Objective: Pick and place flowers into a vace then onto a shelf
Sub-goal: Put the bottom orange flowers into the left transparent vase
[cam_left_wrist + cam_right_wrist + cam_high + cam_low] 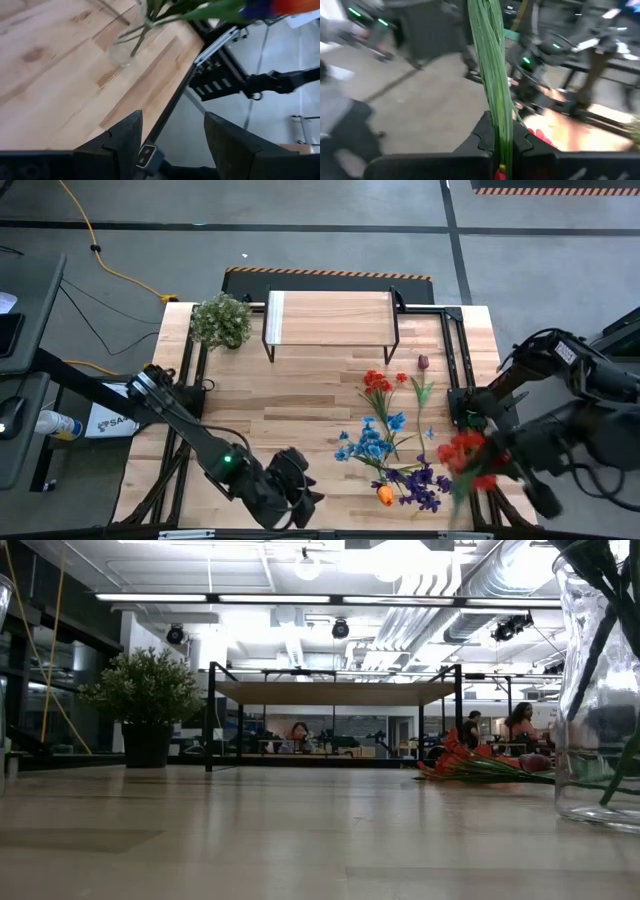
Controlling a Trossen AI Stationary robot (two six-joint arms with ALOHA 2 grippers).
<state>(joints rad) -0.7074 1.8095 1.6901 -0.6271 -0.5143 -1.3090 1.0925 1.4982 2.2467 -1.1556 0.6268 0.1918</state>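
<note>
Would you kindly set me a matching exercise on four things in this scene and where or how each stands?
Things:
1. potted plant
2. shelf
3. right gripper
4. left gripper

Places or states:
A. shut on stems of the flowers
B. open, near the front edge of the table
C. back left corner of the table
D. back middle of the table, wooden top on black legs

Pairs: 1-C, 2-D, 3-A, 4-B
</note>
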